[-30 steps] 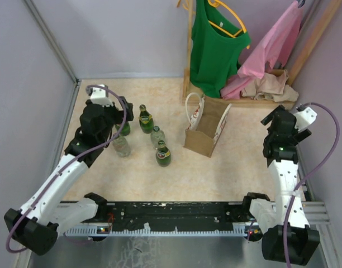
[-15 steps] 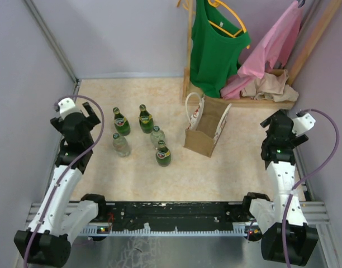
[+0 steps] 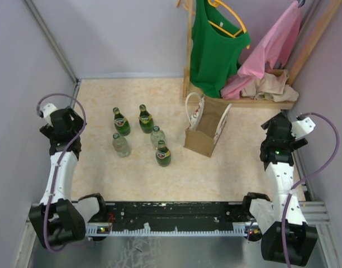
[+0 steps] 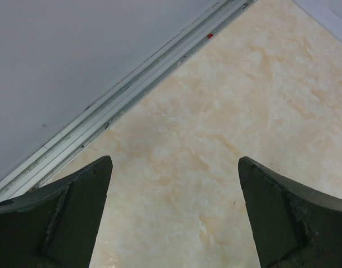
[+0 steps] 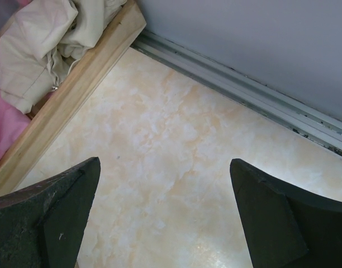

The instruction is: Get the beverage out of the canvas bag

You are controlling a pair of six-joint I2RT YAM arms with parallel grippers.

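Observation:
The tan canvas bag (image 3: 206,133) with white handles stands upright and open at mid table in the top view. I cannot tell what is in it. Several bottles stand to its left: green ones (image 3: 121,123), (image 3: 146,119), (image 3: 162,154) and clear ones (image 3: 120,145), (image 3: 157,135). My left gripper (image 3: 62,120) is open and empty by the left wall, well left of the bottles; its wrist view (image 4: 174,167) shows only bare floor between the jaws. My right gripper (image 3: 278,129) is open and empty right of the bag; its wrist view (image 5: 164,167) also shows bare floor.
A wooden rack (image 3: 255,101) with a green shirt (image 3: 215,50), a pink garment (image 3: 271,47) and beige cloth (image 5: 42,50) stands at the back right. A metal rail (image 4: 132,92) runs along the left wall, another (image 5: 260,95) along the right wall.
My left arm has pulled back from the bottles to the left wall. My right gripper has drawn slightly nearer and to the left.

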